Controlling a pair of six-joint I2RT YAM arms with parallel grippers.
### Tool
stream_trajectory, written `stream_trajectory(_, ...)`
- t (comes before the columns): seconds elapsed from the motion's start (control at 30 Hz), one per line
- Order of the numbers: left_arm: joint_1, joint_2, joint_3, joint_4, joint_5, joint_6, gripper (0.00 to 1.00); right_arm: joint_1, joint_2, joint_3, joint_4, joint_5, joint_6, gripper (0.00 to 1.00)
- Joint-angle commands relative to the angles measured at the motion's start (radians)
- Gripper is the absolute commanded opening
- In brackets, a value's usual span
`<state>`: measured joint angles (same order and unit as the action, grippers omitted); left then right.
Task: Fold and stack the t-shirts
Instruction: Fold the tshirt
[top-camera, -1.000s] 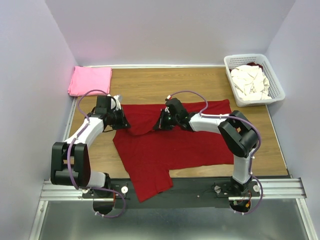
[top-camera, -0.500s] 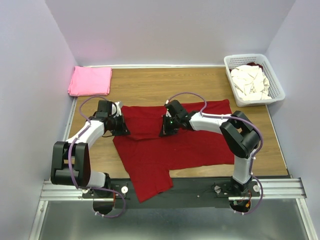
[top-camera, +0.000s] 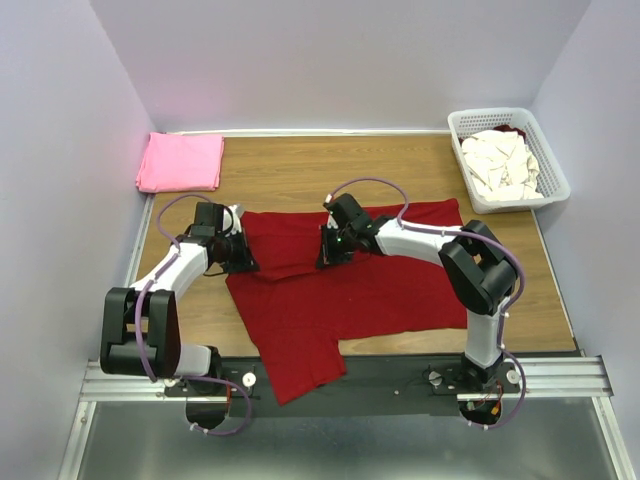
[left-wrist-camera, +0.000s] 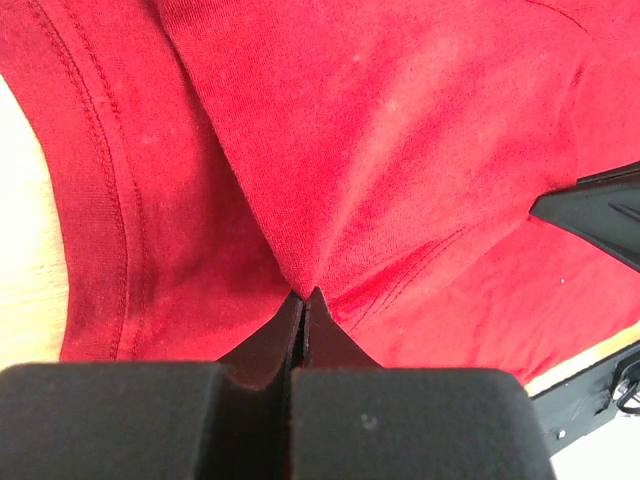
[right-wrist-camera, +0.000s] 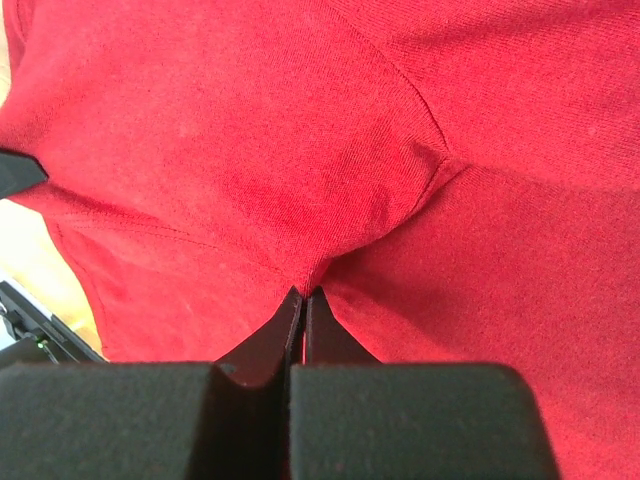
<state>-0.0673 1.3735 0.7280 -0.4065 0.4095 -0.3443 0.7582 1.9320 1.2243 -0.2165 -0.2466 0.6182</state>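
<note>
A dark red t-shirt (top-camera: 370, 290) lies spread across the middle of the table, one part hanging over the near edge. Its far left portion is folded over toward me. My left gripper (top-camera: 246, 263) is shut on a pinch of that red cloth (left-wrist-camera: 320, 200), which rises into a peak at the fingertips (left-wrist-camera: 303, 296). My right gripper (top-camera: 325, 257) is shut on the same fold further right, with the cloth (right-wrist-camera: 330, 180) bunched at its tips (right-wrist-camera: 304, 293). A folded bright pink t-shirt (top-camera: 181, 161) lies at the back left. Cream-white t-shirts (top-camera: 498, 164) fill the basket.
A white lattice basket (top-camera: 485, 117) stands at the back right corner, with a bit of dark red cloth showing behind the cream pile. Purple walls close in the left, far and right sides. A metal rail (top-camera: 560, 378) runs along the near edge.
Both grippers have moved only a little, still holding the red shirt's fold. Over the last half second they have barely moved.
</note>
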Motion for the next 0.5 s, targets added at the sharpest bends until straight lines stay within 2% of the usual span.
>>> stream_trajectory(0.0, 0.001, -0.040, 0.022, -0.064, -0.031, -0.004, 0.00, 0.006, 0.012, 0.032, -0.038, -0.005, -0.017, 0.05)
stream_trajectory(0.33, 0.001, -0.079, 0.096, -0.137, -0.005, -0.002, 0.00, 0.006, -0.039, 0.066, -0.081, -0.034, -0.015, 0.10)
stream_trajectory(0.47, 0.001, -0.083, 0.099, -0.149, -0.006, 0.002, 0.04, 0.006, -0.050, 0.063, -0.101, -0.017, -0.020, 0.10)
